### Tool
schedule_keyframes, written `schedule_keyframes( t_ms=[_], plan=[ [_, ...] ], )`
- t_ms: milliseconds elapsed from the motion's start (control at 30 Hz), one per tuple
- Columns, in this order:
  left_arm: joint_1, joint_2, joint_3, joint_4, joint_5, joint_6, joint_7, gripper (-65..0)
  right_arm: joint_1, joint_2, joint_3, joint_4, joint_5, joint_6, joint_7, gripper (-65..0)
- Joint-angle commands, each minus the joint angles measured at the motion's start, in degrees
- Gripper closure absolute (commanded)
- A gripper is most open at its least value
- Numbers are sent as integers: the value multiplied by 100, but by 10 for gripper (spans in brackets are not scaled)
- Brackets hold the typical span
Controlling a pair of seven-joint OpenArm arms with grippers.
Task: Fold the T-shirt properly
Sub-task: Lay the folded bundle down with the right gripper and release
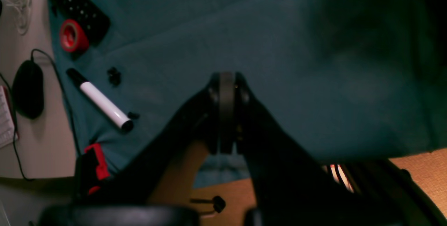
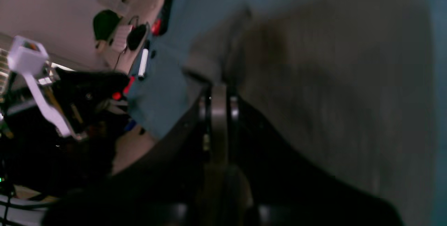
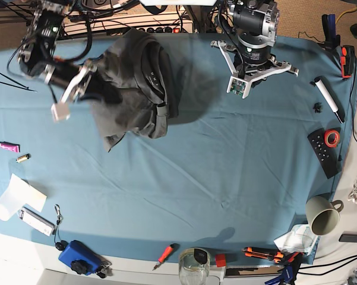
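At the worktop's point(image 3: 226, 178) far corner the T-shirt point(image 3: 133, 83) hangs bunched from the clamped right end effector point(image 3: 95, 89), left end effector point(image 1: 226, 79) closed empty, folding barely begun.

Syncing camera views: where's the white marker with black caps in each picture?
Left wrist: white marker at left, lying diagonally on the teal cloth.
Right wrist: marker small, upper left of centre, on the cloth edge.
Base: marker at right edge, above the remote.
Shared landmark: red tape roll.
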Motion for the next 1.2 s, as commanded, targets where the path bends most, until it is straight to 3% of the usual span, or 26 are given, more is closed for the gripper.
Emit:
schedule_keyframes(
  t_ms=[0, 167, 433, 500, 700, 900, 1000, 1167],
  plan=[
    [15, 13, 15, 92, 68, 17, -92, 0, 184, 81, 22, 107, 39, 8, 95, -12],
    [17, 11, 15, 92, 31, 17, -96, 0, 879, 81, -22, -426, -1119, 8, 95, -12],
    [15, 13, 15, 92, -17, 17, -140, 0, 1805, 81, -883, -2516, -1858, 8, 95, -12],
    [17, 13, 15, 92, -17, 17, -138, 0, 1943, 81, -1023, -2673, -1698, 8, 95, -12],
    [17, 13, 15, 92, -17, 0, -138, 0, 2009, 79, -1060, -2011, -105, 8, 95, -12],
    [33, 13, 15, 92, -17, 0, -155, 0, 2006, 44, -1370, -1600, 265, 8, 95, -12],
    [33, 13, 15, 92, -17, 0, -160, 0, 2009, 24, -1980, -1650, -74, 8, 95, -12],
    [33, 13, 15, 92, -17, 0, -155, 0, 2009, -120, -2710, -1703, -1825, 8, 95, -12]
  ],
)
